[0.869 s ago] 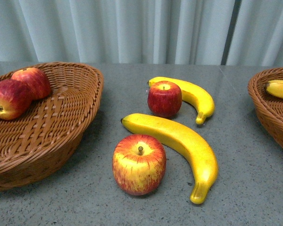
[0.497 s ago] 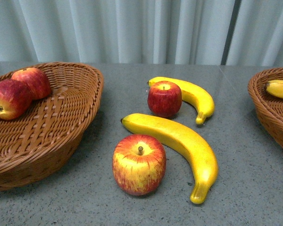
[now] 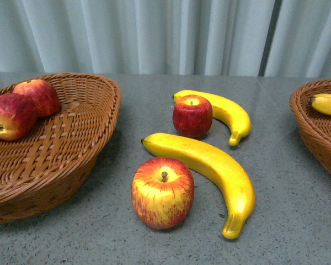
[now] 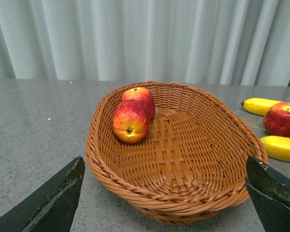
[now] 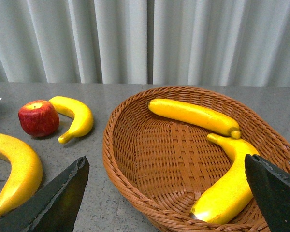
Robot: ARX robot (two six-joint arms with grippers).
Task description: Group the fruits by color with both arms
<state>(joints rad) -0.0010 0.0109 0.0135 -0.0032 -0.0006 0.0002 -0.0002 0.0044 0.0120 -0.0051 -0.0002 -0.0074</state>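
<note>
Left gripper (image 4: pixel 164 162), right gripper (image 5: pixel 165 158): pointed forward, spread wide, empty.
Two apples (image 3: pixel 11 116) are seen in the left basket (image 3: pixel 107 105); right of it, two more apples (image 3: pixel 163 193), four bananas (image 3: pixel 209 165).

You're looking at what's prob. a lab or demo bench, staged for testing. A pale pleated curtain (image 3: pixel 154 33) is hanging as a plain backdrop across the whole bkgd. A grey speckled tabletop (image 3: pixel 298 221) is carrying a left basket (image 3: pixel 71 160) & a right basket (image 3: pixel 314 132), both wicker, w/ glossy plastic-looking fruit like the streaked apple (image 3: pixel 163 193) lying btwn them.
</note>
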